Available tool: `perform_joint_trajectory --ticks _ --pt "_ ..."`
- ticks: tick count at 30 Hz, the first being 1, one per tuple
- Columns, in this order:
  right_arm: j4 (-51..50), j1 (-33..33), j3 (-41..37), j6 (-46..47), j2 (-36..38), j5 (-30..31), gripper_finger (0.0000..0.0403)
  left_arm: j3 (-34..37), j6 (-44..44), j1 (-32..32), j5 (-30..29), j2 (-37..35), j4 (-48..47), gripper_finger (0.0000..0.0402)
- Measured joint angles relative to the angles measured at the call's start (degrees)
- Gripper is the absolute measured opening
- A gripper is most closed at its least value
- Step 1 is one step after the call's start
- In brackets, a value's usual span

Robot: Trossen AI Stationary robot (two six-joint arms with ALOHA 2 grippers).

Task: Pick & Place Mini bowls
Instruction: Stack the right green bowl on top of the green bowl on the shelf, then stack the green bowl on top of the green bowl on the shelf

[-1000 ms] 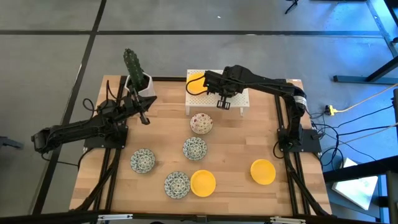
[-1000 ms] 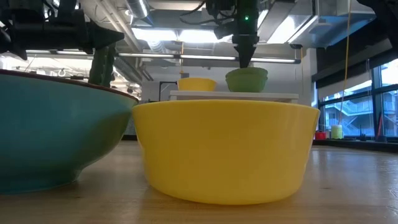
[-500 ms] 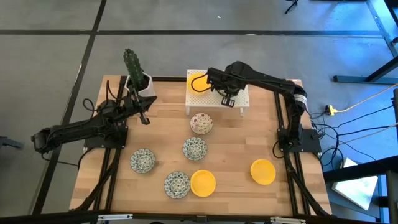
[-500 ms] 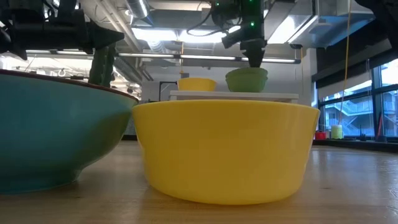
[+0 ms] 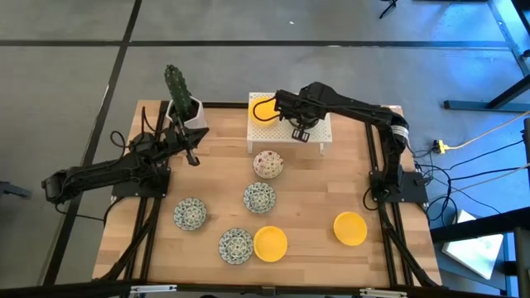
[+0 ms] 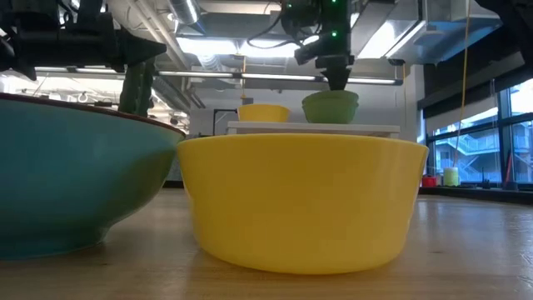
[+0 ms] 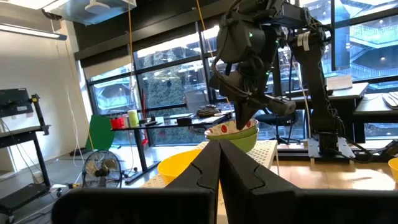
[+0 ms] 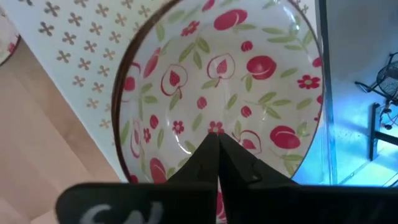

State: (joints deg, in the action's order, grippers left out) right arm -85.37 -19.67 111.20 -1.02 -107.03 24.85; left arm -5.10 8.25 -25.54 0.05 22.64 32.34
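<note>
Red fruit and flowers cover the inside of the bowl (image 8: 221,93) that sits on the white perforated stand (image 5: 258,136) at the far edge of our table (image 5: 315,199), and our right gripper (image 5: 299,131) hangs just above it with its fingers pressed together, holding nothing. A yellow bowl (image 5: 260,108) shares the stand beside it. Down on the wood we count a second floral bowl (image 5: 267,164), three blue-green patterned bowls (image 5: 259,197), and two more yellow bowls (image 5: 270,243), one of them (image 5: 350,228) well apart on the right. Our left gripper (image 5: 192,156) waits near the cactus pot (image 5: 187,111), fingers likewise shut and empty. From here, we judge the main danger to be the closed tips over the floral bowl: a descent without opening could strike its inside or rim and tip it or shove it toward the stand's edge. The neighbouring yellow bowl sits close enough that a careless sideways sweep might knock it too. The stand is raised, so anything nudged off it would drop to the table.
</note>
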Motion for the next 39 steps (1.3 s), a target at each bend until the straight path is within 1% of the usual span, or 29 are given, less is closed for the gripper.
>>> perform_joint_trajectory --ticks 9,12,15,18,20,23,24,26,28,33,36,39 --pt "1.67 0.81 0.0 -0.94 -0.01 0.15 0.0003 0.0 0.0 -0.02 0.0 0.0 0.0 0.0002" --pt "1.97 0.79 0.19 -2.64 -0.01 2.99 0.0003 0.0 0.0 -0.01 0.0 0.01 0.0 0.0001" --pt "1.41 0.79 2.95 -4.59 -0.01 6.39 0.0003 0.0 0.0 -0.02 0.0 0.01 0.0 0.0004" --pt "0.04 0.79 9.17 -6.44 -0.01 6.26 0.0003 0.0 -0.02 -0.01 0.0 0.01 0.0 0.0007" --pt "-0.83 1.31 14.4 -7.89 -0.01 4.03 0.0003 0.0 -0.01 0.0 0.0 0.0 -0.02 0.0007" --pt "-1.02 2.89 22.54 -8.99 0.92 -2.96 0.0003 0.0 -0.02 -0.01 0.02 -0.01 -0.35 0.0003" --pt "-0.24 3.62 23.96 -9.71 1.66 -5.22 0.0003 0.0 0.0 -0.02 0.02 -0.01 -0.74 0.0002" --pt "3.82 5.32 21.49 -11.36 6.4 -7.0 0.0003 0.0 0.0 -0.02 0.0 0.01 -1.23 0.0001" --pt "6.6 6.57 19.3 -11.12 10.65 -7.11 0.0003 0.0 0.0 0.0 0.0 0.01 -1.36 0.0002" --pt "6.96 8.23 14.21 -6.19 20.09 -6.9 0.0003 0.0 -0.02 -0.02 0.0 0.0 -1.53 0.0007" --pt "7.14 9.65 9.75 -3.58 23.65 -7.0 0.0003 0.0 -0.07 -0.02 0.0 0.01 -1.42 0.0006" --pt "7.24 11.33 4.23 -2.47 25.41 -8.06 0.0003 0.0 -0.06 -0.01 0.0 0.01 -1.32 0.0003"
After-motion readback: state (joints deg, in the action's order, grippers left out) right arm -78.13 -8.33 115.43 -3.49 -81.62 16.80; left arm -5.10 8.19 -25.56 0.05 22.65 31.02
